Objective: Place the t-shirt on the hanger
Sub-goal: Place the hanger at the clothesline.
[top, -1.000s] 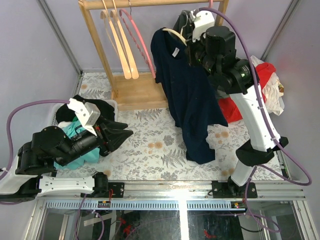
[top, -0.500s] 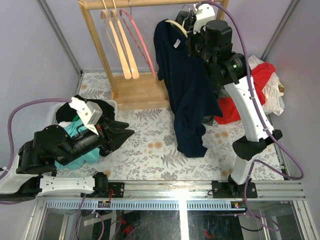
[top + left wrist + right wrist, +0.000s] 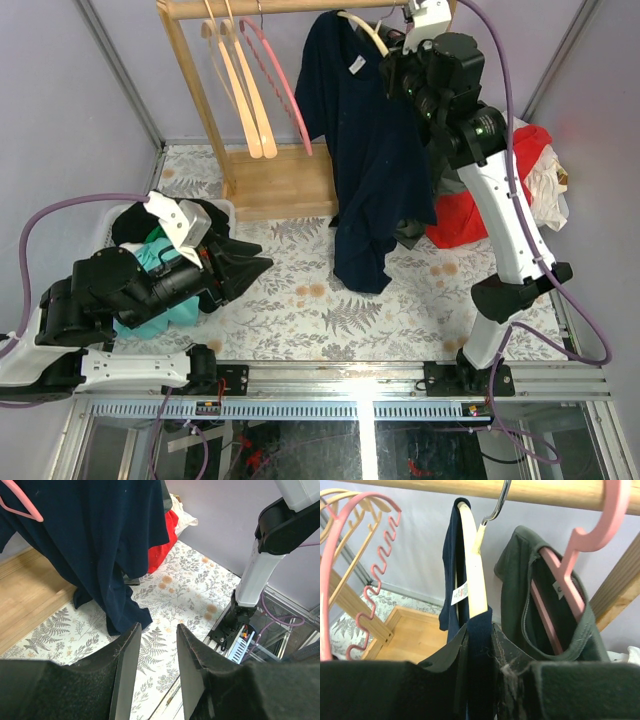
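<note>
— Up at the round wooden rail (image 3: 445,486), what has the right gripper (image 3: 480,645) got?

— Its 2 fingers are pinched together on a fold of the large dark navy-blue cotton t-shirt (image 3: 370,150), right where the cloth drapes over the lower end of the slim cream clothes hanger (image 3: 476,580). The hanger's thin metal hook (image 3: 496,507) curves up against the rail; I cannot tell whether it rests on it.

— And the shirt itself?

— Hanging from that hanger, its small white label (image 3: 461,592) showing at the neck, its hem reaching down towards the fern-printed tablecloth (image 3: 320,300). Just beside it hangs a grey-green top (image 3: 520,585) on a pink plastic hanger (image 3: 592,532).

— The left gripper (image 3: 156,640)?

— Well above the table at the near left, near a crumpled black garment (image 3: 240,270). Its jaws stand partly apart, with nothing between them.
</note>
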Controlling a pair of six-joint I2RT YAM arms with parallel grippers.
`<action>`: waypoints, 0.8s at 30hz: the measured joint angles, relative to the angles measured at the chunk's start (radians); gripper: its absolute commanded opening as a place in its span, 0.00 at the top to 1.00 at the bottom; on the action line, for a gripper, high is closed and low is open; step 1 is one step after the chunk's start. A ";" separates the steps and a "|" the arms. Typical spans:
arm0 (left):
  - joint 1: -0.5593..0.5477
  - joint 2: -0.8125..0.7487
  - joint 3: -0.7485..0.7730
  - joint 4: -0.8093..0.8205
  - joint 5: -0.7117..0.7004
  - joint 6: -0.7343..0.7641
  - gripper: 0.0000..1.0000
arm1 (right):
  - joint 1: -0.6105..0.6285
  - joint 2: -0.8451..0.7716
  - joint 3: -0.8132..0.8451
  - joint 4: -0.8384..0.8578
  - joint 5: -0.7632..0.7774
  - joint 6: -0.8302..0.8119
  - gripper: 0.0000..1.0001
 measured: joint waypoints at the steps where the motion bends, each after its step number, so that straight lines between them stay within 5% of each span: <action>1: 0.000 0.003 0.003 0.000 0.000 0.000 0.66 | -0.009 0.002 0.000 0.006 -0.003 0.005 1.00; 24: 0.000 0.073 0.040 -0.009 0.000 0.000 0.66 | -0.129 0.138 0.062 0.052 -0.080 0.057 1.00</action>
